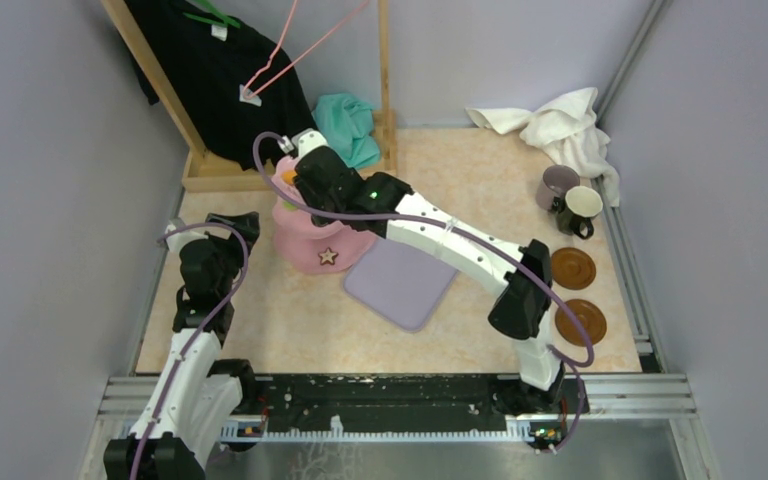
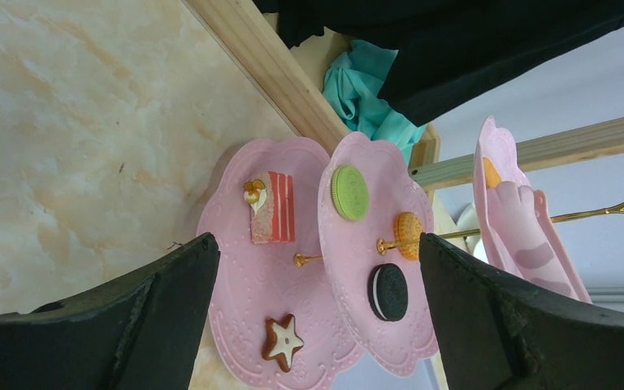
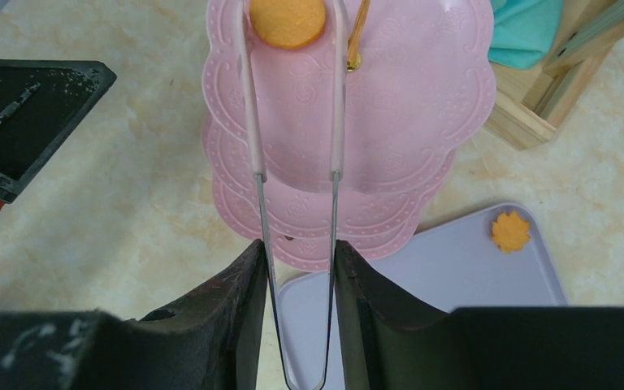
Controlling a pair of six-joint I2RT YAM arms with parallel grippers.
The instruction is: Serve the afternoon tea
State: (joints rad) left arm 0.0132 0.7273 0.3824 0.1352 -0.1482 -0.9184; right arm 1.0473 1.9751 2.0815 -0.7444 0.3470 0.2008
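Observation:
The pink three-tier stand (image 1: 312, 248) is at the table's back left, with a brown star (image 1: 328, 257) on its bottom tier. My right gripper (image 3: 296, 252) is shut on the thin pink tongs (image 3: 337, 122), above the stand. The tong tips flank an orange round (image 3: 287, 20) on the top tier (image 3: 406, 89); whether they touch it I cannot tell. My left gripper (image 2: 317, 252) is open and empty, left of the stand (image 2: 248, 292). It faces a green round (image 2: 349, 192), a black round (image 2: 388, 292) and the star (image 2: 283, 339). Mauve mug (image 1: 557, 185), cream mug (image 1: 580, 208) and two brown saucers (image 1: 572, 268) are at the right.
A flat lilac tray (image 1: 405, 280) lies right of the stand, with an orange flower-shaped sweet (image 3: 510, 231) on it. Behind the stand are a wooden rack (image 1: 215, 170) with a black garment and a teal cloth (image 1: 348, 125). A white towel (image 1: 560, 120) lies at the back right.

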